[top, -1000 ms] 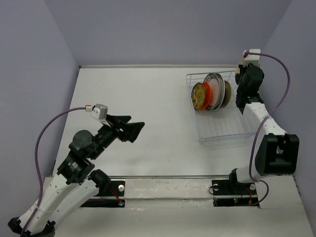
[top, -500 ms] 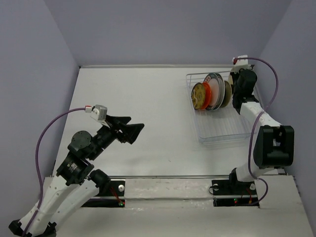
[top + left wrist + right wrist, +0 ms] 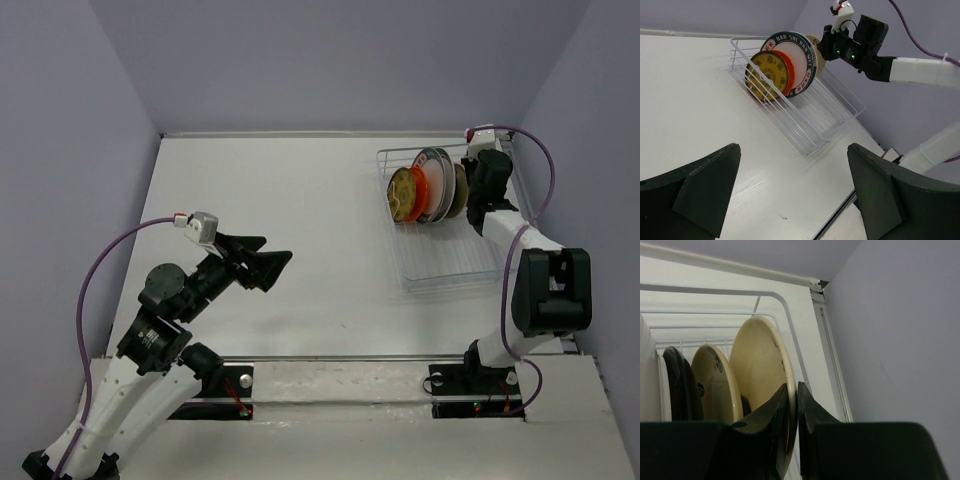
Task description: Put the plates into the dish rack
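Cream-gold on white wire: outermost cream-gold plate (image 3: 760,360) upright on edge at the right end of the row in the dish rack (image 3: 786,310), its rim pinched between the nearly closed dark fingers (image 3: 765,422) of the right gripper (image 3: 793,392). Visible from the right wrist: second cream-gold plate (image 3: 712,382) just to the left of the first, then glossy black plate (image 3: 677,385), then a sliver of white at the frame's left edge, all upright and close-packed. Lilac wall (image 3: 890,340) just beyond the rack's corner.

From the left wrist, the opposite face of the row: translucent amber plate (image 3: 767,75) foremost, orange plate (image 3: 790,62) behind it, teal-rimmed white plate (image 3: 801,60) behind that, all crowded into the rack's far end. Black plate hidden from this side. Right arm (image 3: 920,70) reaching in from the wall side, grip on the rim not readable here.

Overhead: rack at the far right of the white table (image 3: 280,180), long side running toward the arms, plates bunched at the far end, right wrist over the row's right side. Left gripper (image 3: 275,250) well apart from the rack, hanging over the table left of centre, jaws spread wide, holding nothing. Same gap plain in the left wrist view, one dark finger at each lower corner. Full count of plates not readable in any one view.
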